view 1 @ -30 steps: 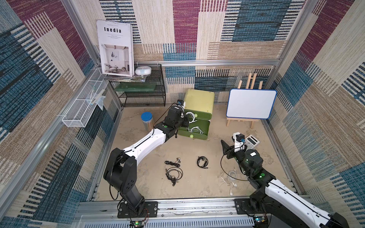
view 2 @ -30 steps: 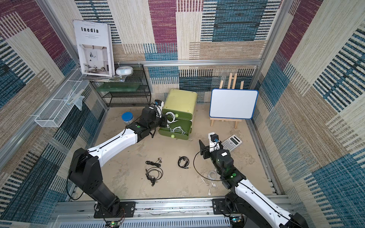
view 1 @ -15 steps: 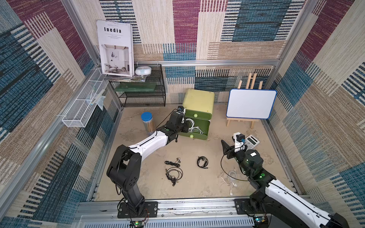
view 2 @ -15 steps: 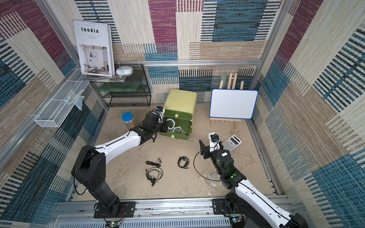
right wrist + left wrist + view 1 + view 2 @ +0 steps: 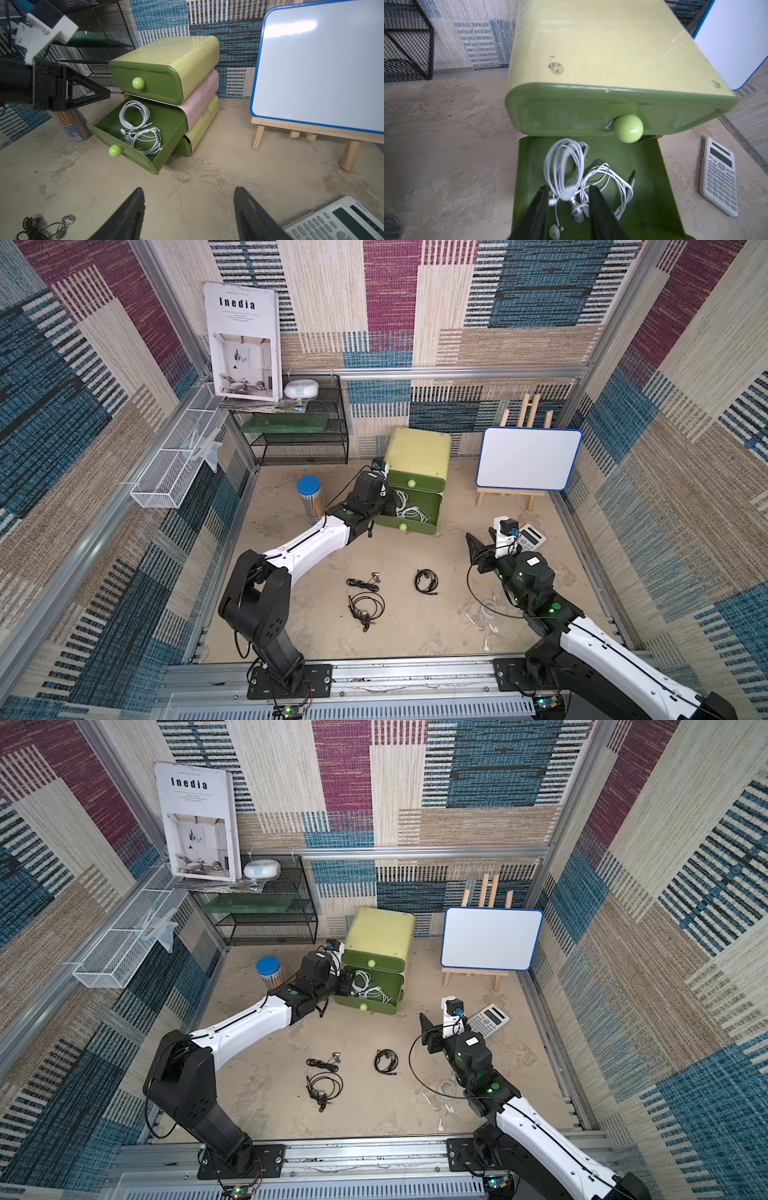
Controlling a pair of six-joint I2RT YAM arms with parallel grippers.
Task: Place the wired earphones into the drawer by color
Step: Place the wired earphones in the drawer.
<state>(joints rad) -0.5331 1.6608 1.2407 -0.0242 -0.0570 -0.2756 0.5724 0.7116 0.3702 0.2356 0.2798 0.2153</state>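
Risk, snag: loops of the white earphones (image 5: 562,166) lie between the fingers (image 5: 542,207) of the left hand (image 5: 569,189). If a loop catches on a finger as the hand lifts, the set would likely be dragged back over the drawer's rim.
Risk, tangle: the second white set (image 5: 149,139) overlaps the first, so a pull on one would probably move both.
Risk, knock: the middle drawer (image 5: 137,154) looks tipped down at its front, and a bump from the hand could jolt it.
Left hand: jaws parted, gripping nothing, just above the middle drawer.
Right hand (image 5: 189,189): jaws wide and empty, above the bench (image 5: 415,556) beside the calculator (image 5: 340,220).
Middle drawer: pulled out, holding the two white sets.
Top drawer (image 5: 158,81): shut, contents hidden.
Bottom drawer (image 5: 185,147): contents hidden.
Bench: three black earphones (image 5: 426,581) lie apart near the middle. A third white set (image 5: 482,612) lies by the right arm.
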